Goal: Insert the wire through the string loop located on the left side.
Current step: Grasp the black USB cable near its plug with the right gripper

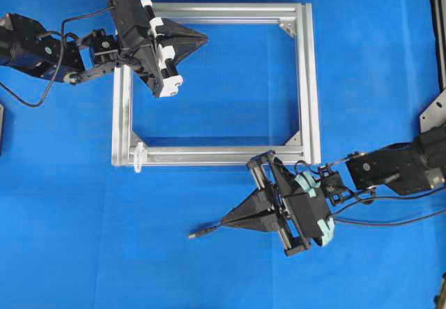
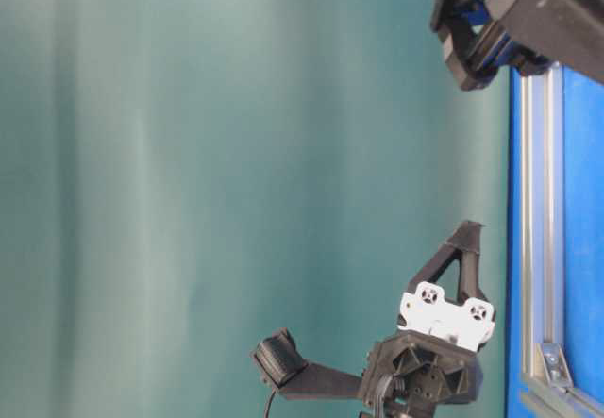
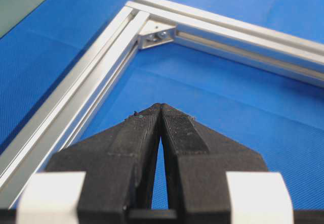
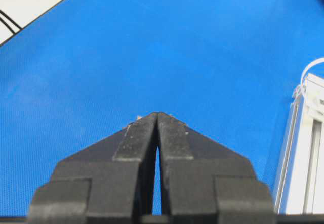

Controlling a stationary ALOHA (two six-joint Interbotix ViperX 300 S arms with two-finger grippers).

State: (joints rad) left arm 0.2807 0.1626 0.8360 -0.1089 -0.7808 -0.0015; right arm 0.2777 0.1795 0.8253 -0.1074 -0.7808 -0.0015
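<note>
Overhead: one silver frame point(image 1: 306, 79), one string loop point(image 1: 138, 157), one wire point(image 1: 201, 234) — left gripper point(image 1: 203, 39), right gripper point(image 1: 226, 222) both closed, empty.

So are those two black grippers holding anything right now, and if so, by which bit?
No. The left gripper and the right gripper are both shut on nothing. The wire lies loose on the blue table, beside the right gripper's tip.

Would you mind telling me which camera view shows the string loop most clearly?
The right wrist view shows the string loop best: a whitish arc standing up from the silver frame corner against blue. The overhead view shows it only as a small whitish shape at the frame's lower-left corner. The table-level and left wrist views do not show it.
</note>
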